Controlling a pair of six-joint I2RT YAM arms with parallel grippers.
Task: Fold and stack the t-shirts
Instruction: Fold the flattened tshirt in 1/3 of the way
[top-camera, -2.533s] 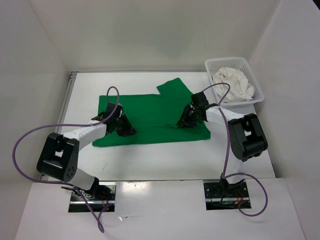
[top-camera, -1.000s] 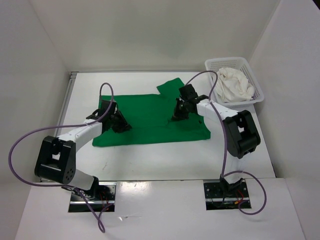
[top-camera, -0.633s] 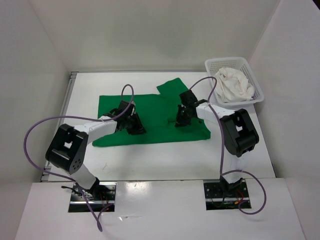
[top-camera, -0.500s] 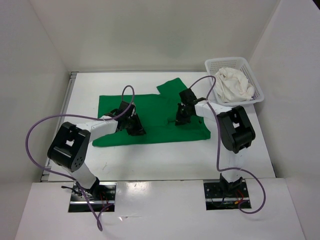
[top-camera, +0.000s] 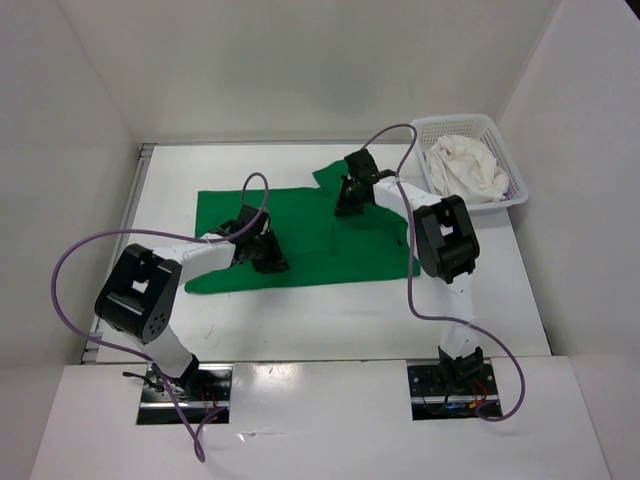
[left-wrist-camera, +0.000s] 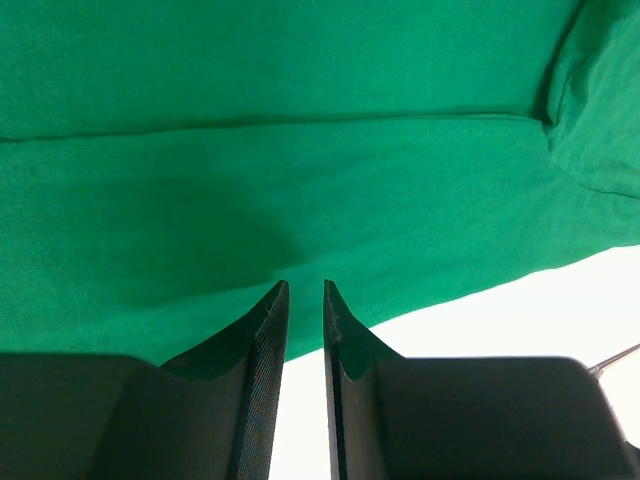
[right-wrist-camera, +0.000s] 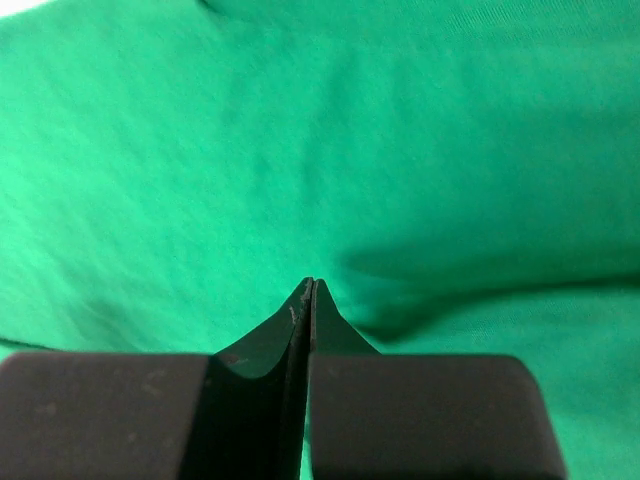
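A bright green t-shirt (top-camera: 310, 240) lies spread flat on the white table, one sleeve (top-camera: 338, 172) sticking out at the back. My left gripper (top-camera: 272, 260) hovers low over its near edge, slightly open, with bare table showing through the gap; in the left wrist view the gripper (left-wrist-camera: 305, 285) sits above green cloth (left-wrist-camera: 300, 150). My right gripper (top-camera: 345, 203) is shut over the shirt's far part near the sleeve. The right wrist view shows the gripper (right-wrist-camera: 309, 282) closed tip to tip above green cloth (right-wrist-camera: 300, 130), gripping nothing visible. A white t-shirt (top-camera: 465, 170) lies crumpled in the basket.
A white mesh basket (top-camera: 470, 122) stands at the back right corner. White walls enclose the table on the left, back and right. Purple cables loop from both arms over the table. Bare table (top-camera: 320, 320) lies between the shirt and the arm bases.
My right gripper has moved away from me, from the shirt's middle right toward the back sleeve. My left gripper shifted right a second ago and has since stayed put.
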